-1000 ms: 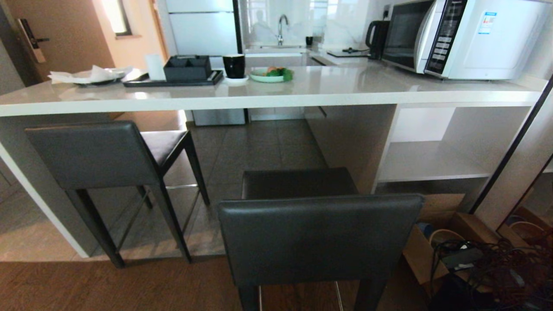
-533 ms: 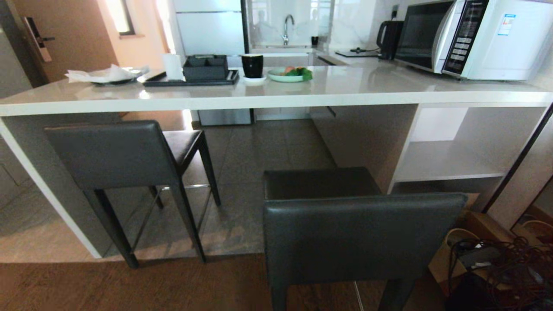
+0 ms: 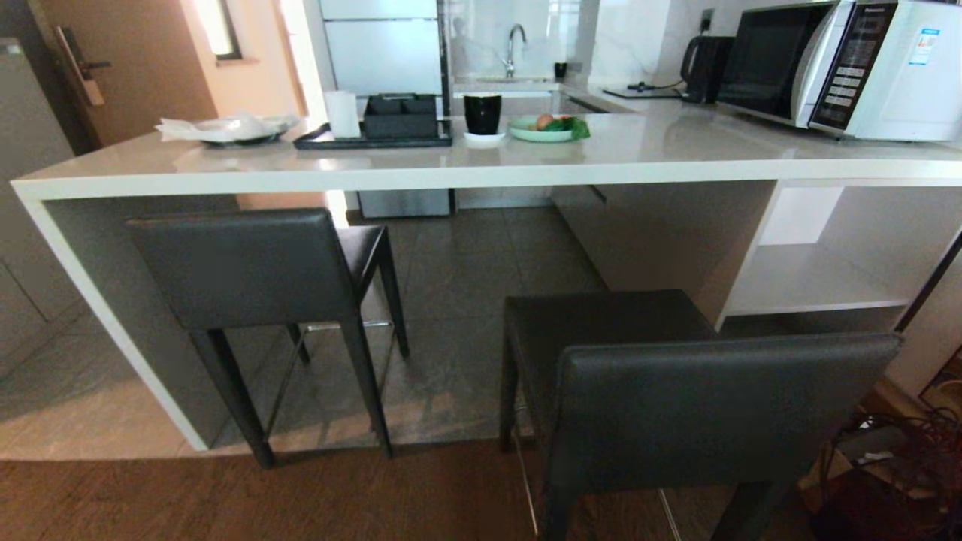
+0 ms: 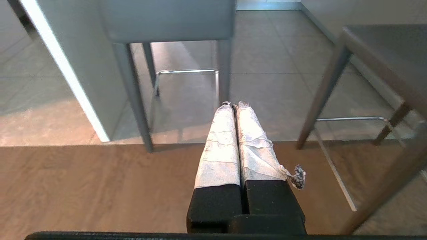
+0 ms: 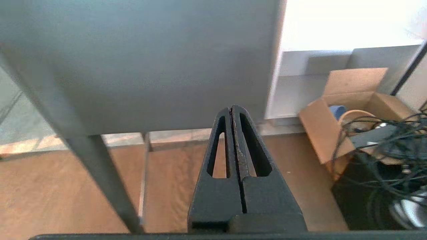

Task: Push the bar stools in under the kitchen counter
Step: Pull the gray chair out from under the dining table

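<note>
Since the camera swung left, both bar stools (image 3: 259,267) further right in frame, left gripper (image 4: 233,106) and right gripper (image 5: 231,108) pressed together.

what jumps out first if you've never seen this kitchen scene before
Two dark grey bar stools: the near stool stands out on the wood floor at the right, well short of the kitchen counter, while the far stool at the left sits partly tucked under it. On the counter's right end stands a white microwave. Both grippers, left and right, hang shut and touch nothing.
</note>
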